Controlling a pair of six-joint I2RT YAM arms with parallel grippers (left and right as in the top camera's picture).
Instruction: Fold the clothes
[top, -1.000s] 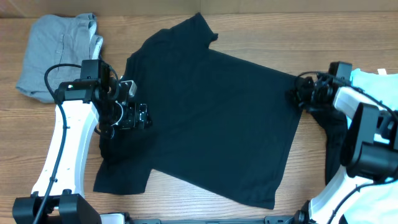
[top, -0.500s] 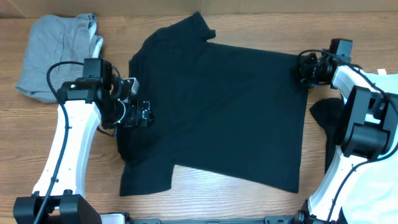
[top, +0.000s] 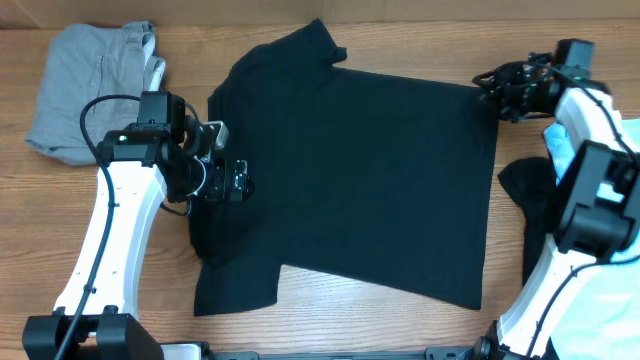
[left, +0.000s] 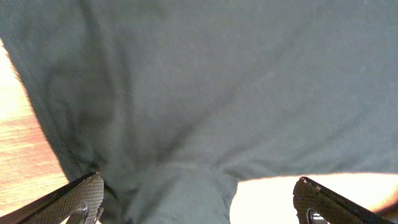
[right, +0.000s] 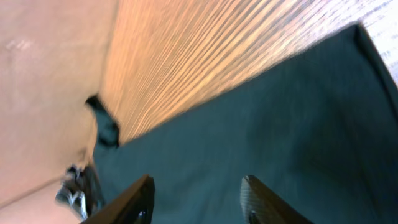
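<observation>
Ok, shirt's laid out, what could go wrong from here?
1. The black T-shirt lies skewed, with fabric bunched under the open left hand; folding now may trap wrinkles.
2. Another black garment sits beside its right edge; the right hand might catch both.

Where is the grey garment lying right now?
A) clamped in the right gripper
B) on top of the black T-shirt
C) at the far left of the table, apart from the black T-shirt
C: the overhead view shows the grey garment folded at the far left of the table, with bare wood between it and the black T-shirt.
</observation>
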